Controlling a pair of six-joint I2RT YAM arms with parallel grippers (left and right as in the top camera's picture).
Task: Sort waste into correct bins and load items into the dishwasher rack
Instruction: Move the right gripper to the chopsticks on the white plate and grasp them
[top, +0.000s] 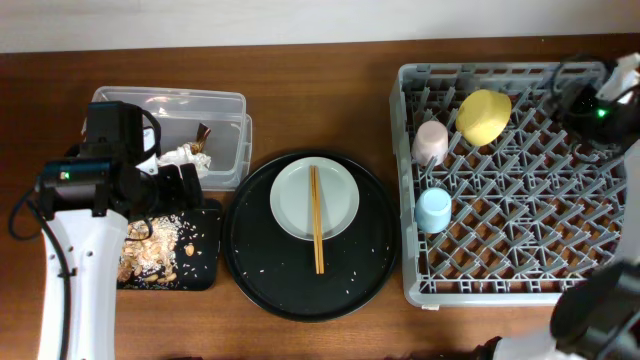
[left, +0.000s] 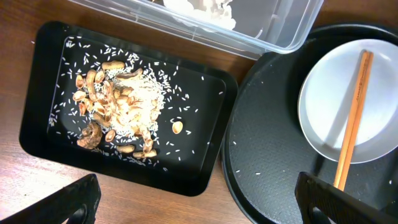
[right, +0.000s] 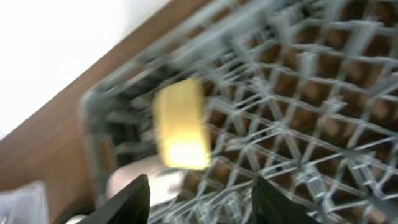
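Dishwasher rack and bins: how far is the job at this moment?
Done: the yellow bowl, pink cup and light-blue cup sit in the dishwasher rack; the napkin and wrapper lie in the clear tub; the food scraps are in the rectangular black tray. In hand: nothing, the left end effector and right end effector are both open and empty. Left: the plate and the chopsticks on it, on the round black tray.
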